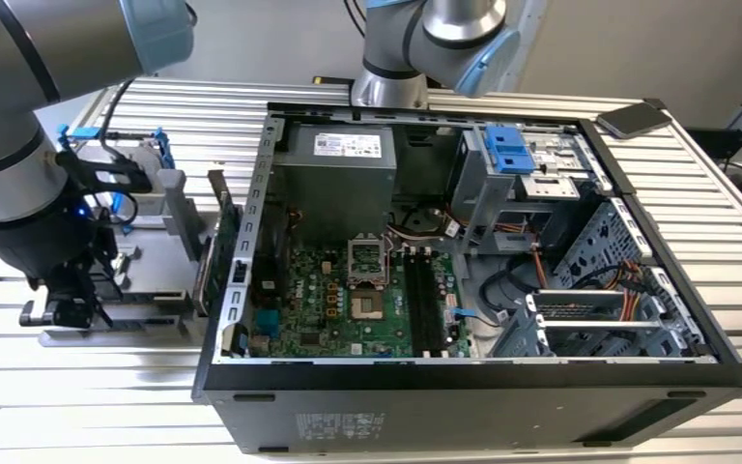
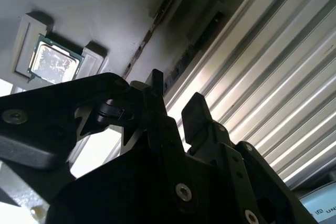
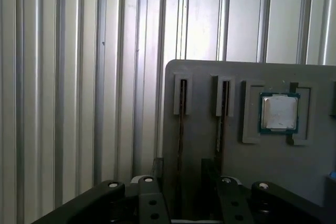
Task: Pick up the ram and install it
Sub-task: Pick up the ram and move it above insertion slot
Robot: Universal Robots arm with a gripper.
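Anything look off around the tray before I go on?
Nothing stands out. The processor lies flat in its recess in the tray, the ram stands straight in its slot, and the open claw hangs squarely over it.

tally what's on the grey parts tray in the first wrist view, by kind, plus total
On the grey tray:
Narrow slots: 2
Processor chip: 1
Total: 3
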